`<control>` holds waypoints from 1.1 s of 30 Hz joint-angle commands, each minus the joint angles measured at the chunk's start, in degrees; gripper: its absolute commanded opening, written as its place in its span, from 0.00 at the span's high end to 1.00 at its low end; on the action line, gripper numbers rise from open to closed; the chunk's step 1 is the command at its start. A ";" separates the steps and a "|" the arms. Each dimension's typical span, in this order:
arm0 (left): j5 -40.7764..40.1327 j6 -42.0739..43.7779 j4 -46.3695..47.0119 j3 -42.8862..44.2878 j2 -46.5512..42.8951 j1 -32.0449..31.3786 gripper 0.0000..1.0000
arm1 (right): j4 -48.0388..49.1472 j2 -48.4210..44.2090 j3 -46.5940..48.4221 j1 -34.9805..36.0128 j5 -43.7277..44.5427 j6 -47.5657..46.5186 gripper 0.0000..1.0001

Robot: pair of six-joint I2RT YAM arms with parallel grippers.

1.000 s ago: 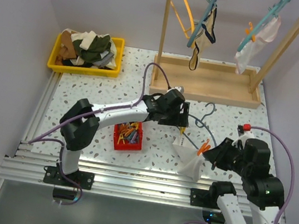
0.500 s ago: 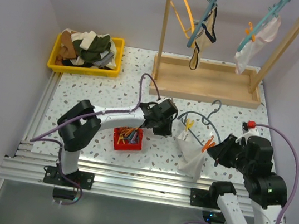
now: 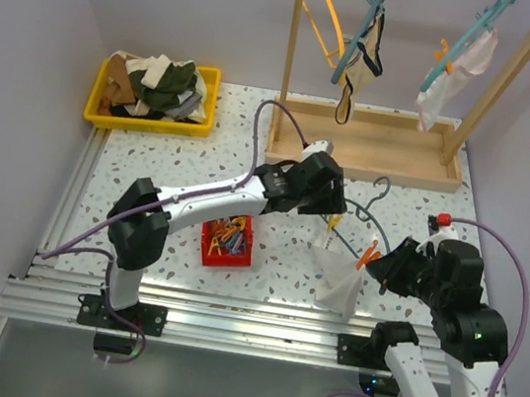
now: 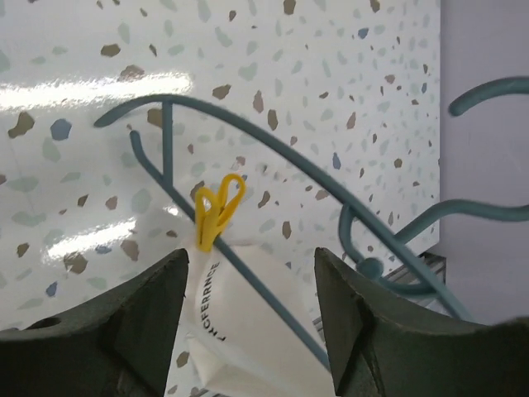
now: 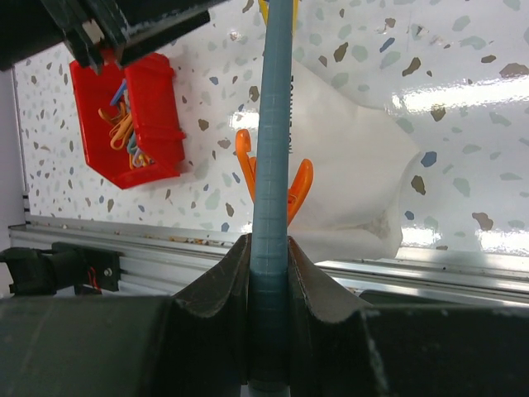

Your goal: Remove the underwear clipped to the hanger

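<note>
Our black-and-white L arm [image 3: 208, 195] reaches fwd & rightward, wrist angled down. Its black two-finger L gripper [image 3: 331, 208] has fingers [image 4: 140, 322] spread apart. R arm [image 3: 461, 323] is elbow-up, fwd of its base. R gripper [image 3: 381, 273] fingers [image 5: 221, 279] are clamped tight.

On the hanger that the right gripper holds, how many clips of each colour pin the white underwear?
Yellow clip: 1
Orange clip: 1
Total on the hanger: 2
</note>
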 commanded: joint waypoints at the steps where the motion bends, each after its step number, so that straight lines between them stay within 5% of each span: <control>1: -4.01 1.50 -7.22 7.30 5.38 -0.40 0.33 | 2.50 0.23 1.21 -0.18 -0.67 -0.95 1.00; 17: -7.61 1.42 -11.90 9.44 10.59 -0.22 0.40 | 2.41 1.38 3.41 -0.09 1.09 -1.21 1.00; 33: -9.11 -8.25 4.35 -18.32 -7.43 -0.22 0.52 | 2.23 2.87 2.88 -0.09 6.10 0.02 1.00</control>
